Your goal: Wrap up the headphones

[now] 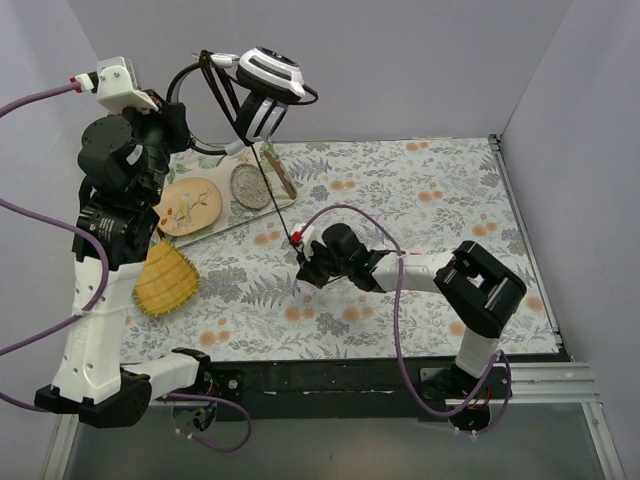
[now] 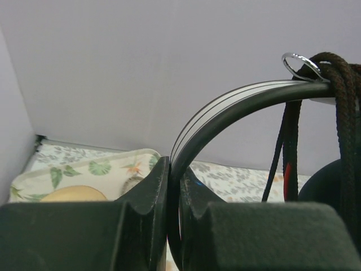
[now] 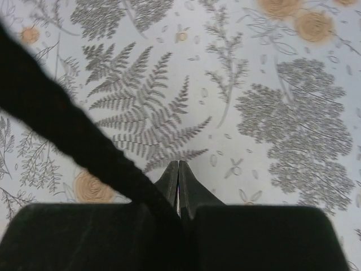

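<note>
My left gripper (image 1: 180, 118) is raised high at the back left and is shut on the thin curved headband (image 2: 237, 99) of the headphones (image 1: 270, 72); the jaws pinch it at their tips (image 2: 174, 172). The white-and-black ear cups hang beside the gripper. Several turns of the thin black cable (image 2: 338, 73) lie wound over the headband. The rest of the cable (image 1: 278, 195) runs taut down to my right gripper (image 1: 303, 262), which is low over the table's middle. In the right wrist view the jaws (image 3: 178, 165) are shut, and the cable (image 3: 67, 121) runs into them from the upper left.
A light tray (image 1: 222, 222) at the back left holds a tan plate (image 1: 190, 205) and a small grey dish (image 1: 248, 186). A yellow woven mat (image 1: 165, 278) lies near the left arm. Grey walls close in the left, back and right sides. Purple robot cables (image 1: 398, 300) loop round both arms.
</note>
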